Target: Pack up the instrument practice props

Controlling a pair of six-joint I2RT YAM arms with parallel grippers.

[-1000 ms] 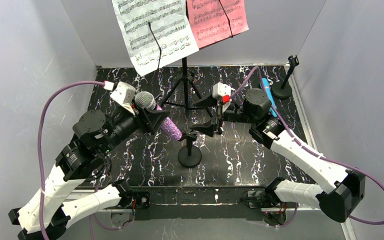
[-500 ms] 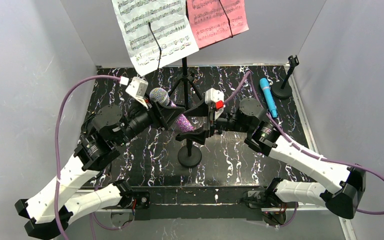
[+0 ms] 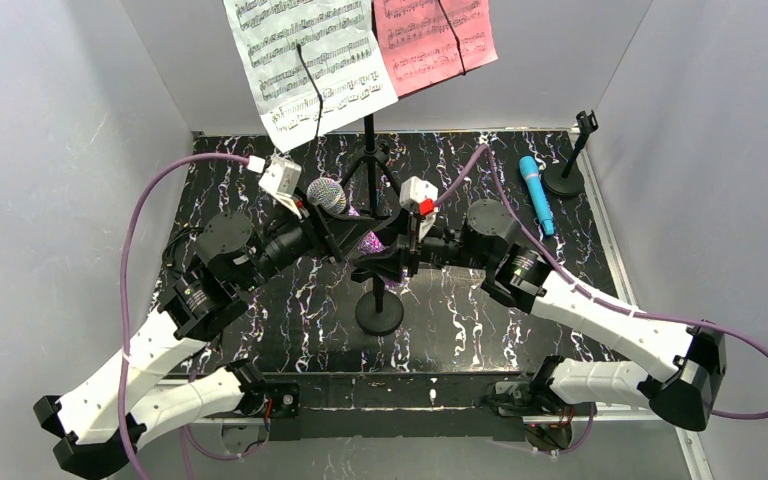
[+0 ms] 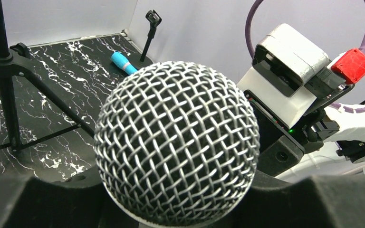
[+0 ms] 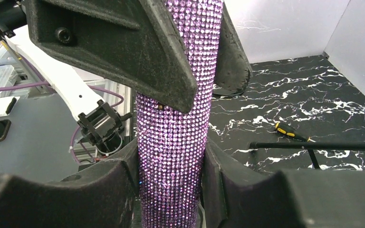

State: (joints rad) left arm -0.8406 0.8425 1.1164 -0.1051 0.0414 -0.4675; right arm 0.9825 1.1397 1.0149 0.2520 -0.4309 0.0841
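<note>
You're mid-handover with the purple glitter microphone (image 5: 176,118), which is held in the air above the tabletop (image 3: 290,300), over the small round-based stand (image 3: 379,312). Your left tool (image 3: 343,230) pinches it just below the grey mesh head. Your right tool (image 5: 171,185) presses on both sides of the sparkly handle, just beside the left fingers (image 5: 123,47). Next, I'd judge, the left tool needs to let go. Make sure the right hold is firm first, because that studded handle may slip.
</note>
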